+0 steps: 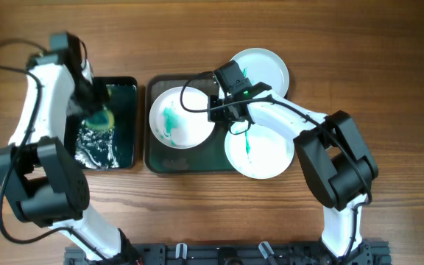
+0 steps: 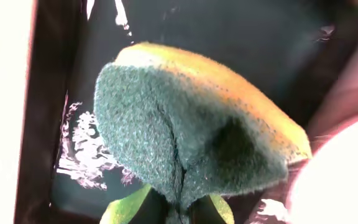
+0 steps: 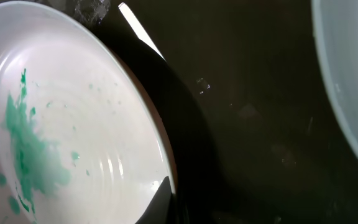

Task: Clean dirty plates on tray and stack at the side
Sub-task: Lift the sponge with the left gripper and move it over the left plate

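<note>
My left gripper (image 1: 94, 110) is shut on a yellow-and-green sponge (image 1: 99, 120) and holds it over the water basin (image 1: 126, 82). The left wrist view shows the sponge (image 2: 185, 124), green side facing the camera, pinched between the fingers (image 2: 179, 211). A white plate smeared with green (image 1: 190, 129) lies in the dark tray (image 1: 190, 162). My right gripper (image 1: 220, 110) is at that plate's right rim. In the right wrist view one finger (image 3: 165, 200) lies over the rim of the plate (image 3: 73, 124); the other finger is hidden. A second plate with a green streak (image 1: 267, 158) overlaps the tray's right edge.
A white plate (image 1: 269, 65) with a green streak sits on the wooden table behind the tray's right corner. The basin holds water with foam (image 1: 94, 143). The second plate's edge shows at the right of the right wrist view (image 3: 353, 93).
</note>
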Tool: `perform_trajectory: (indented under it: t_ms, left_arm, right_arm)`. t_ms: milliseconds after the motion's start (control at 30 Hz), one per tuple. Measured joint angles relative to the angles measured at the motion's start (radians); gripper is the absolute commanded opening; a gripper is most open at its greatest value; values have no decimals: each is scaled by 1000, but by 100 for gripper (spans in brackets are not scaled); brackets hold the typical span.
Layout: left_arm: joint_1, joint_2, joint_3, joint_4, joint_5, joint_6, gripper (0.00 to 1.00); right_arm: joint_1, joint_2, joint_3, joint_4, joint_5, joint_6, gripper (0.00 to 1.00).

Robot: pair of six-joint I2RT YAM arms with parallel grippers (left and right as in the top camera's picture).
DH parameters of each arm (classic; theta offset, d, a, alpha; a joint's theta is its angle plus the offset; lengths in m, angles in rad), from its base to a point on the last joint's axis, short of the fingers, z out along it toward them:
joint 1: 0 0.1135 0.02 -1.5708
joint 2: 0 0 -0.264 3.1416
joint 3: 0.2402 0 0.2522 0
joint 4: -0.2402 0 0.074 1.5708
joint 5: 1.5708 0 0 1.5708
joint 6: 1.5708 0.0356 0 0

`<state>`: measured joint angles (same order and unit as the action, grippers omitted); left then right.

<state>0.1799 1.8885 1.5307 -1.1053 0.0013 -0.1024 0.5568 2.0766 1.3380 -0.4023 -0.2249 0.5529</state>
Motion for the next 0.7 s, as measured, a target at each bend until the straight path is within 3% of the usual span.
perform_trajectory:
  t_ms: [100, 267, 467, 700]
  left_arm:
    - [-11, -5, 118, -18, 117, -14, 4]
    - [-127, -3, 124, -3, 221, -47, 4]
    - [-291, 121, 109, 52, 229, -76, 4]
    - [-364, 268, 98, 74, 198, -117, 4]
  right_arm:
    - [-3, 0, 0, -5, -10, 0, 4]
    - [-34, 0, 0, -32, -69, 0, 4]
    - [-71, 0, 0, -63, -111, -12, 4]
    - [-71, 0, 0, -69, -112, -19, 4]
